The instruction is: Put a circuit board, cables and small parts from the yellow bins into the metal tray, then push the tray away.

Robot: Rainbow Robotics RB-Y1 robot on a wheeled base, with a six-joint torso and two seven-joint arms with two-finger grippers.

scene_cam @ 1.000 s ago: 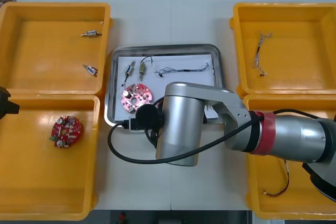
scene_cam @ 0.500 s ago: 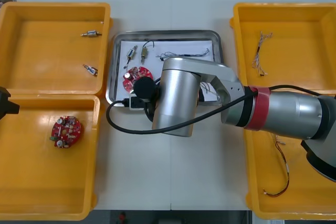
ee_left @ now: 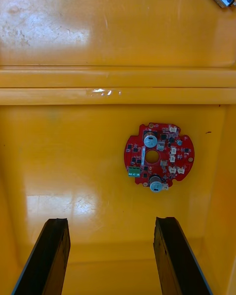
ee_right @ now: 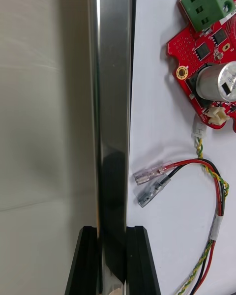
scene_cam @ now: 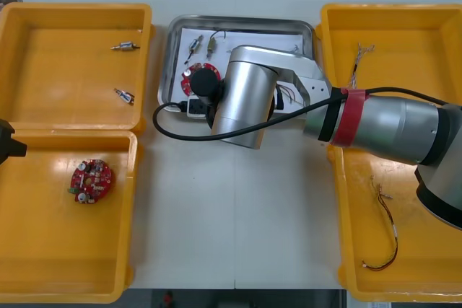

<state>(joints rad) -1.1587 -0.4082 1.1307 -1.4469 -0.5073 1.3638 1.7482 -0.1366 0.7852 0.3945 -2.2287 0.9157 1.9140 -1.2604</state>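
clamping the thin shiny rim of the metal tray [ee_right: 110,103], right claw [ee_right: 113,233]

The silver right arm [scene_cam: 242,102] hides from us the near half of the shiny metal tray [scene_cam: 238,21], most of the round red circuit board [scene_cam: 186,84] in it and part of the thin cables [scene_cam: 283,93]. Inside the tray's rim, the red-and-yellow cable [ee_right: 220,201] runs out of our close view.

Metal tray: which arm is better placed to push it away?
Right. The right gripper is shut on the near rim of the metal tray, its arm stretched over the tray. The left gripper hangs open over a circuit board in the near left yellow bin, off to the side.
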